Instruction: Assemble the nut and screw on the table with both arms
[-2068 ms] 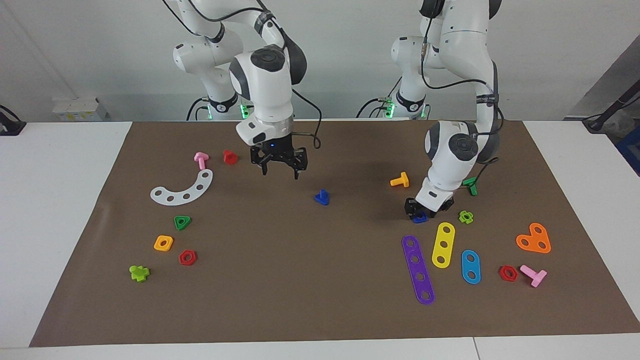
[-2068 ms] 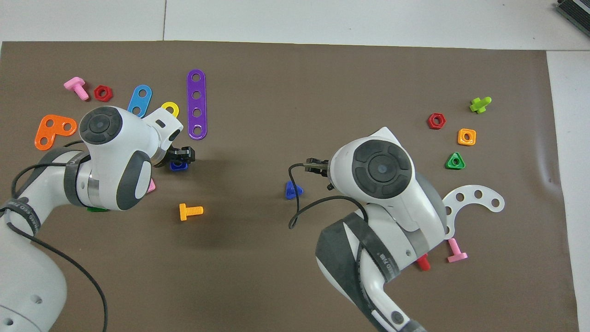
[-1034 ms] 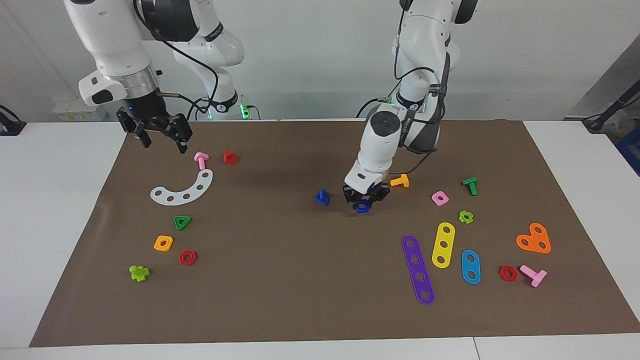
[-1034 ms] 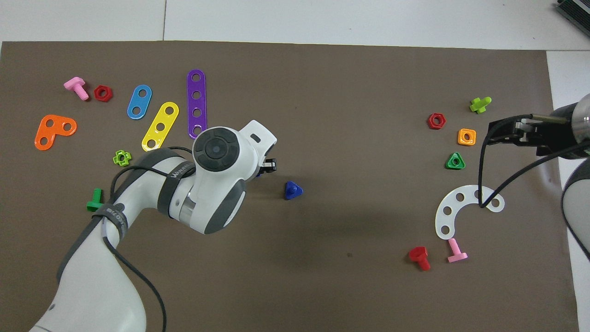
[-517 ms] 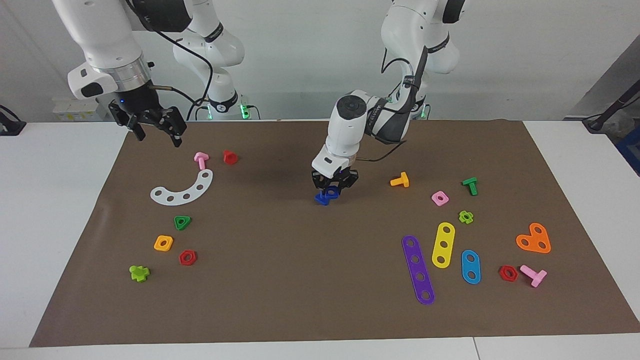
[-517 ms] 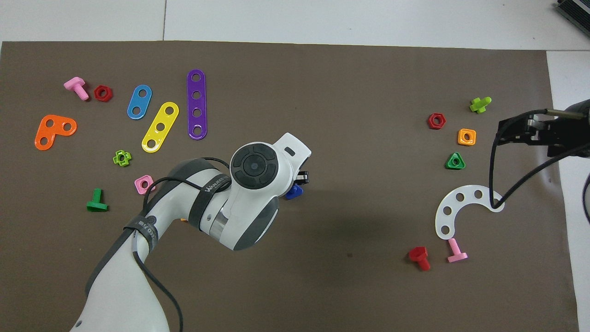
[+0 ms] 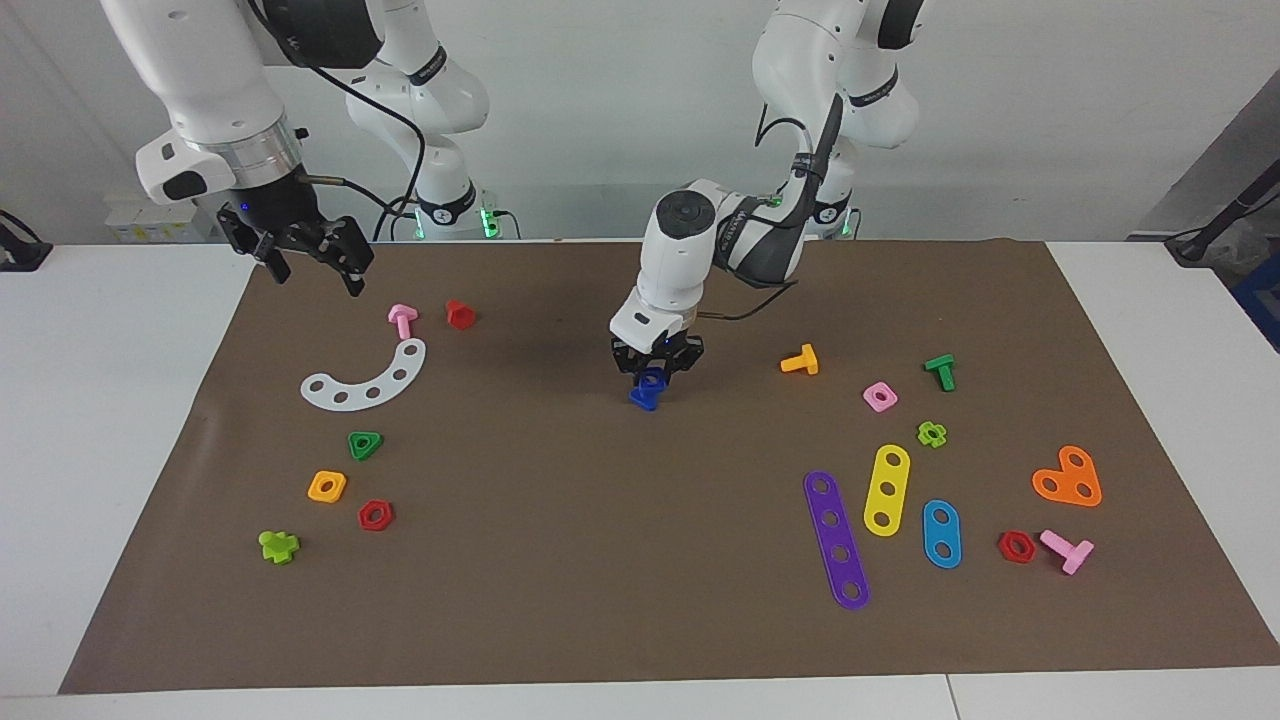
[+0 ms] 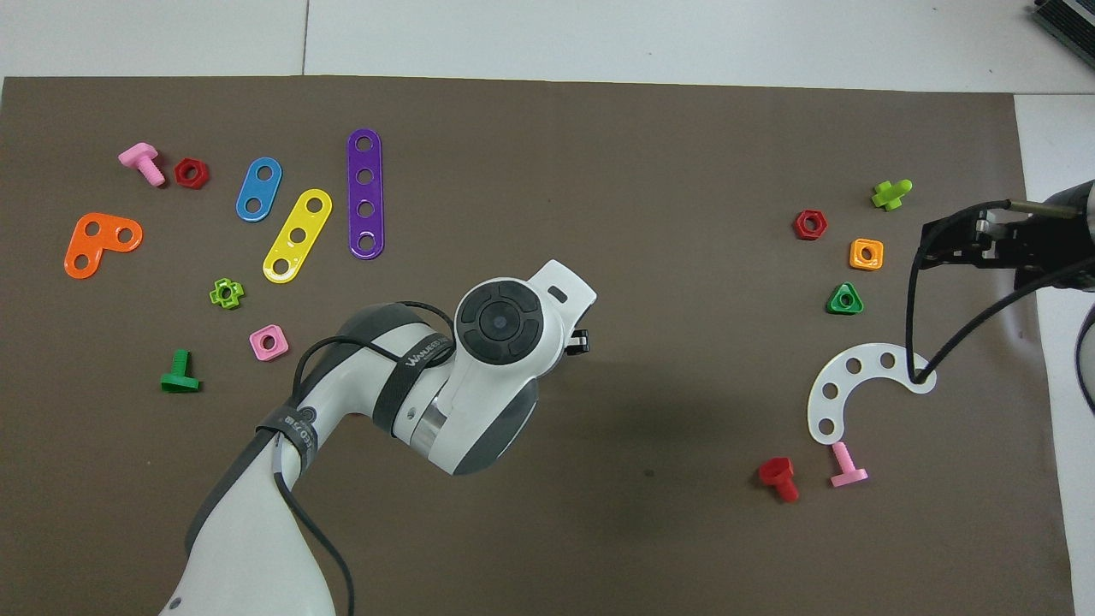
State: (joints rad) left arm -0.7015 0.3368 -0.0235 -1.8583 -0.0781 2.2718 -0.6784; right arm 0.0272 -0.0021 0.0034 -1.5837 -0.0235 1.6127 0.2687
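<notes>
Left gripper (image 7: 655,372) is clenched on the nut (image 7: 653,379), holding it right over the screw (image 7: 644,398) mid-mat; nut looks to be touching or just above the screw's shaft, can't tell which. In the overhead view the left arm's wrist covers both nut and screw, only a bit of the gripper shows (image 8: 579,342). Screw sits on the mat (image 7: 560,560), head down, shaft up, roughly centered between the two ends of the bench (image 7: 110,420).

Right gripper (image 7: 305,258) is released, fingers spread, empty, raised over the mat's edge at the right arm's end; the right arm waits there. In the overhead view it shows at the frame edge (image 8: 962,244) near the orange nut (image 8: 866,253).

Other parts at the right arm's end: pink bolt (image 7: 402,319), red bolt (image 7: 460,314), white curved strip (image 7: 366,378), green triangle nut (image 7: 365,444), orange nut (image 7: 327,486), red hex nut (image 7: 375,515), lime cross piece (image 7: 278,546).

At the left arm's end: orange bolt (image 7: 800,360), pink nut (image 7: 879,396), green bolt (image 7: 940,370), lime cross nut (image 7: 932,433), purple strip (image 7: 836,539), yellow strip (image 7: 886,489), blue strip (image 7: 941,533), orange heart plate (image 7: 1068,478), second red hex nut (image 7: 1016,546), second pink bolt (image 7: 1067,550). All lie flat on the mat, well apart from the screw.
</notes>
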